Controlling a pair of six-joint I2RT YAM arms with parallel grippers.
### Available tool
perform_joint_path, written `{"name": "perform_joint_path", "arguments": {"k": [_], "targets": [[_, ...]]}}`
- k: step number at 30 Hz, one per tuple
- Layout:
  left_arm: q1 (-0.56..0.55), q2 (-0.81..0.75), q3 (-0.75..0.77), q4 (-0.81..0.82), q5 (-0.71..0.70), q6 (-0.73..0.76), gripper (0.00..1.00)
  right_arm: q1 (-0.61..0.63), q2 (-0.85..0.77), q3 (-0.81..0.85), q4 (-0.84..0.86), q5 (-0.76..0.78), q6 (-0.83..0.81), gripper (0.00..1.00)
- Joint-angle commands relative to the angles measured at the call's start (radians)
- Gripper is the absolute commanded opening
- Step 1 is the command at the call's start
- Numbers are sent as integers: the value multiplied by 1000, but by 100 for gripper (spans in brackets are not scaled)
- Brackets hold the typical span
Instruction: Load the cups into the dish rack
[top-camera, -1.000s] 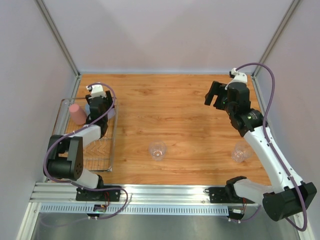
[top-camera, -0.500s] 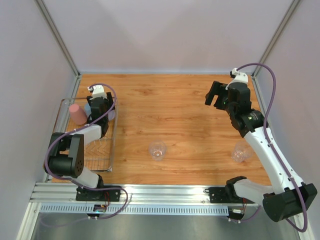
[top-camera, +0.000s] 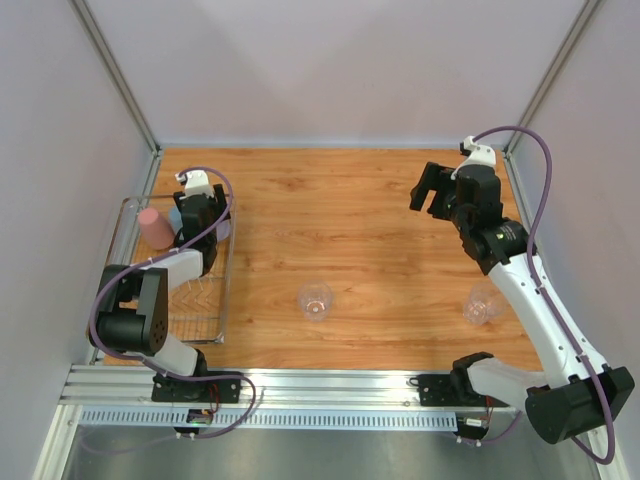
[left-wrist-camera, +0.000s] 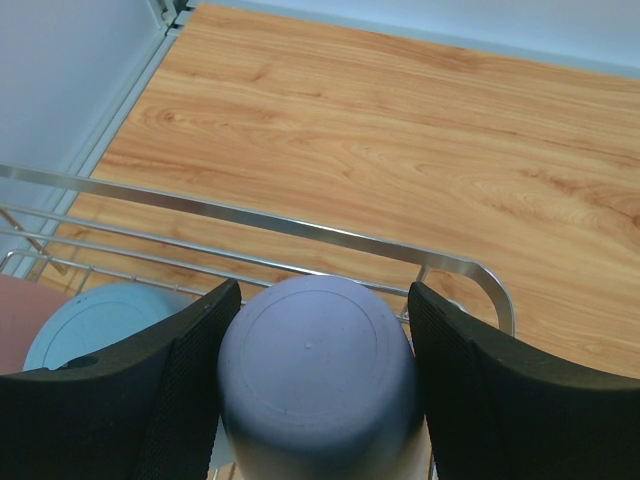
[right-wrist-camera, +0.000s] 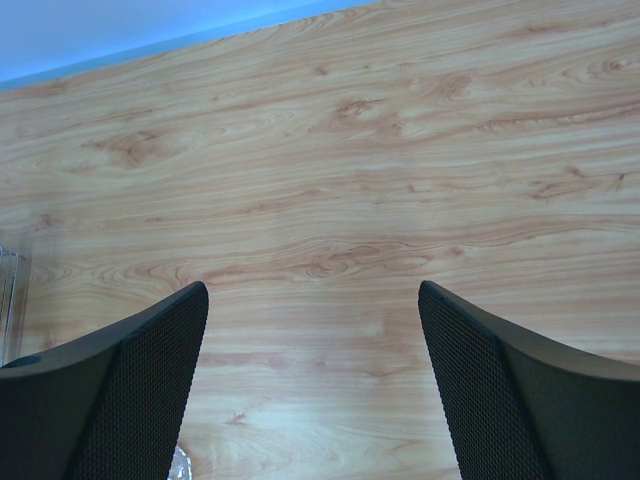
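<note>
The silver wire dish rack (top-camera: 226, 300) stands at the left of the table. A pink cup (top-camera: 155, 228) and a blue cup (top-camera: 176, 214) sit upside down in its far end. My left gripper (top-camera: 205, 215) is over the rack's far right corner, shut on the lavender cup (left-wrist-camera: 315, 385), which is held bottom up just inside the rack's rim (left-wrist-camera: 300, 228). The blue cup (left-wrist-camera: 95, 320) is beside it on the left. Two clear cups (top-camera: 316, 300) (top-camera: 481, 304) stand on the table. My right gripper (top-camera: 433, 190) is open and empty, above bare wood (right-wrist-camera: 312, 290).
Grey walls and metal frame posts (top-camera: 120, 85) close in the table on the left, back and right. A metal rail (top-camera: 330, 385) runs along the near edge by the arm bases. The wooden tabletop (top-camera: 340, 220) lies between the rack and the right arm.
My left gripper has stayed in place with the lavender cup over the rack. The right arm and the clear cups have not moved.
</note>
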Motion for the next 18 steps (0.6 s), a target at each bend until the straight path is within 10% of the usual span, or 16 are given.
{"name": "perform_joint_path", "arguments": {"k": [1,18], "targets": [[5,-30,-7,48,15,9,74,-4,-14,10,9,-7,-14,88],[5,-71,1,15,28,20,84,-4,-17,13,12,-16,-15,88]]}}
